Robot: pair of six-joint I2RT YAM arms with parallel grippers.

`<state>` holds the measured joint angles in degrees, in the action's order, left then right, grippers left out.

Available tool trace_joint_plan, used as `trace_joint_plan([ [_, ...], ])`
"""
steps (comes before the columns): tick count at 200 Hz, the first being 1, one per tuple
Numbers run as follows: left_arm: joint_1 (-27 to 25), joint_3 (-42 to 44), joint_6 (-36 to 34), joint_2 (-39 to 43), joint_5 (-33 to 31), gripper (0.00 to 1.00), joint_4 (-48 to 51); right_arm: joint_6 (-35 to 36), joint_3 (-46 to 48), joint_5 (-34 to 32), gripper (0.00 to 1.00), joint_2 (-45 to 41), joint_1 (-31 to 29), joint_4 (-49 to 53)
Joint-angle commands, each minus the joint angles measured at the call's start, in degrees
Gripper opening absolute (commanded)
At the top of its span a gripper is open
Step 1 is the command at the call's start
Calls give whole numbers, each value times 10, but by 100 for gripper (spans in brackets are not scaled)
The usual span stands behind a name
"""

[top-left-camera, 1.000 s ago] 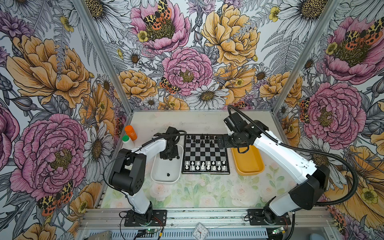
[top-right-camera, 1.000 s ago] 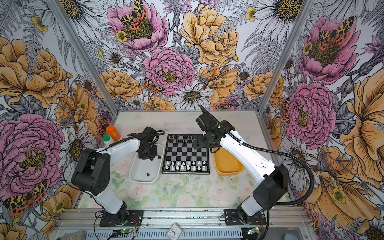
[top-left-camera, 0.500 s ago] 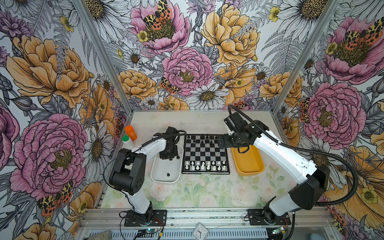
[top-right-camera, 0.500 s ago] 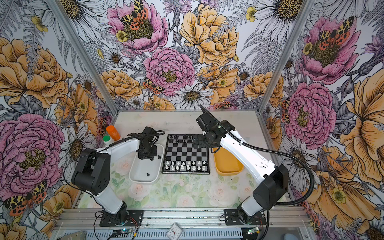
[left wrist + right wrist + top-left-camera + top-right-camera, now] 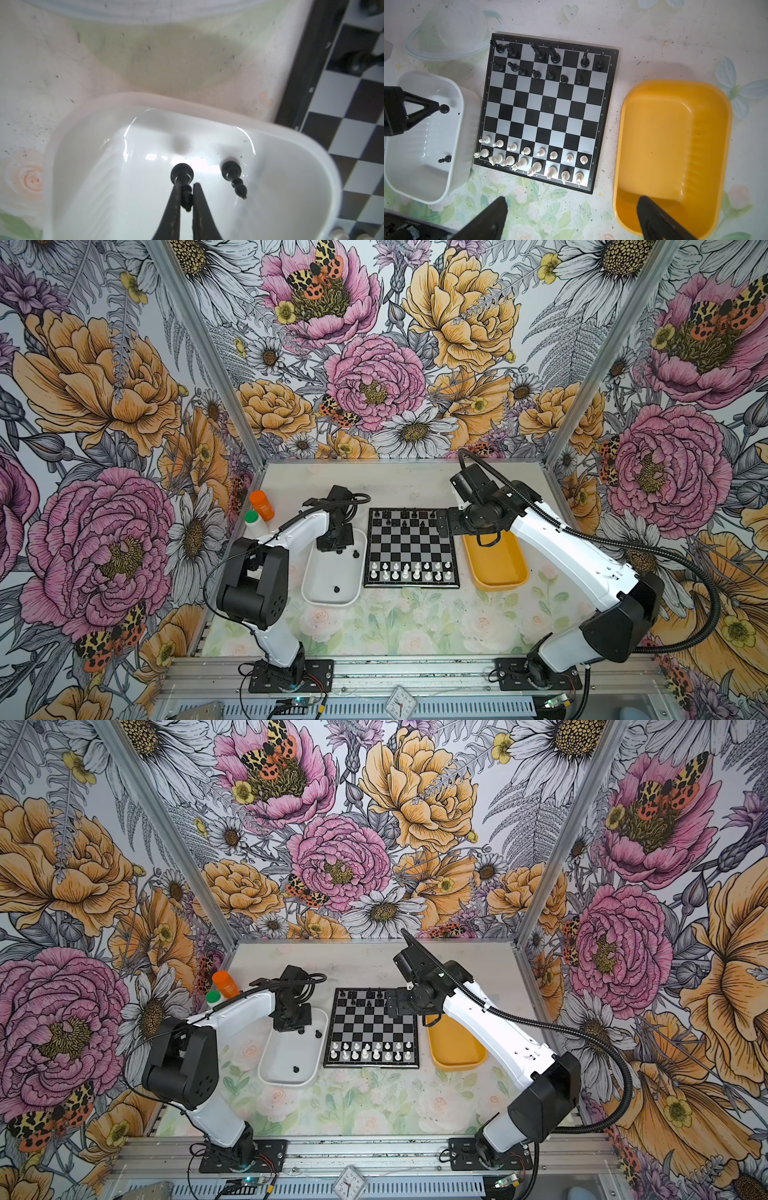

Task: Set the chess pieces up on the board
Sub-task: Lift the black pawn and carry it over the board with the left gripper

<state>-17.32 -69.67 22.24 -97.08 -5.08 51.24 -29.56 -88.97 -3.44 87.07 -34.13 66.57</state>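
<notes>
Left gripper (image 5: 187,186) is clamped on a black piece (image 5: 182,174) inside the white tray (image 5: 145,99). The fingers pinch its stem and the round base pokes out past the tips, lower centre of the left wrist view. Can't tell if it's off the tray floor.

A second black piece (image 5: 233,179) lies on its side just right of it in that view, not touching. A third black piece (image 5: 336,589) lies near the tray's lower end in a top view.

The board (image 5: 411,545) (image 5: 372,1028) lies flat at centre in both top views. The white tray is just beside its left edge and the yellow tray (image 5: 494,566) just beside its right edge.

White pieces (image 5: 537,166) fill the two rows at the board's lower edge. Black pieces (image 5: 554,56) stand in the two rows at the upper edge, with gaps in the back row.

Right gripper (image 5: 572,199) is spread wide and holds nothing — its fingers show at the bottom of the right wrist view. In a top view it hangs over the board's upper right corner (image 5: 445,522).
</notes>
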Motion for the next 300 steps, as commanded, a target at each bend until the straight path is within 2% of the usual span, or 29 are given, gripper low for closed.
trace_joint_plan([
  [1,4,-51,-13,30,-2,9,22,-11,-2,-15,100,-21,3,0],
  [71,-22,-187,-11,-6,22,10,54,-25,18,-26,100,-46,3,1],
  [166,-96,-368,-15,-170,33,10,66,-37,40,-50,100,-90,7,21],
  [225,-116,-452,-18,-244,45,9,82,-41,60,-53,100,-119,25,32],
  [300,-133,-512,-17,-312,55,9,94,-46,83,-51,100,-145,44,45],
])
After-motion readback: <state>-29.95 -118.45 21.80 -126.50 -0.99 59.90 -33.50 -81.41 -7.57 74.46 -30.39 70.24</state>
